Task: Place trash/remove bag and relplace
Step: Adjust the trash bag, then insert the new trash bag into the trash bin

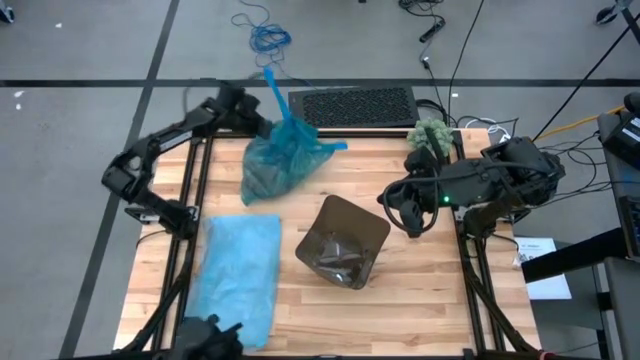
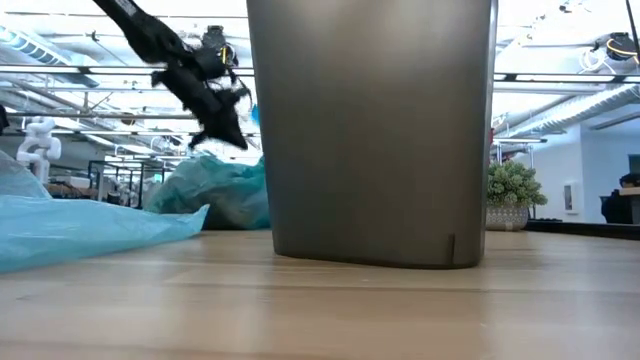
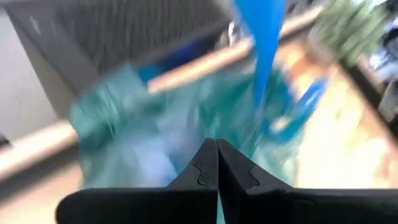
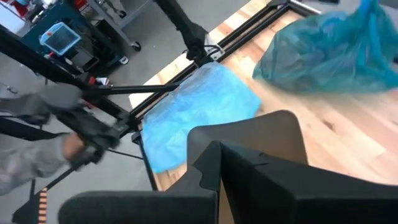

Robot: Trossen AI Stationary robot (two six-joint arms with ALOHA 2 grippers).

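Observation:
A filled teal-blue bag (image 1: pixel 278 162) lies on the table's far part, with dark lumps of trash showing dimly through it. A blue strip (image 1: pixel 272 88) stands up from its top. My left gripper (image 1: pixel 257 124) is shut just at the bag's far left top; in the low view it (image 2: pixel 232 138) hangs above the bag (image 2: pixel 215 192). The grey-brown bin (image 1: pixel 345 240) stands at mid-table, with no bag in it. A flat light-blue bag (image 1: pixel 240 268) lies to the left of the bin. My right gripper (image 1: pixel 392 205) hovers shut, high and to the right of the bin. My left gripper (image 3: pixel 217 154) is shut with the bag's top (image 3: pixel 205 118) right ahead of its tips. The blurred view does not show whether any film is caught between the fingers, so I cannot tell whether it touches the bag.
A grey-green potted plant sits at the far right of the table, and a black mesh mat (image 1: pixel 352 104) lies past the far edge. A person's grey sleeve and hand (image 4: pixel 56 124) show beyond the table's front edge. Bare wood lies near the front edge.

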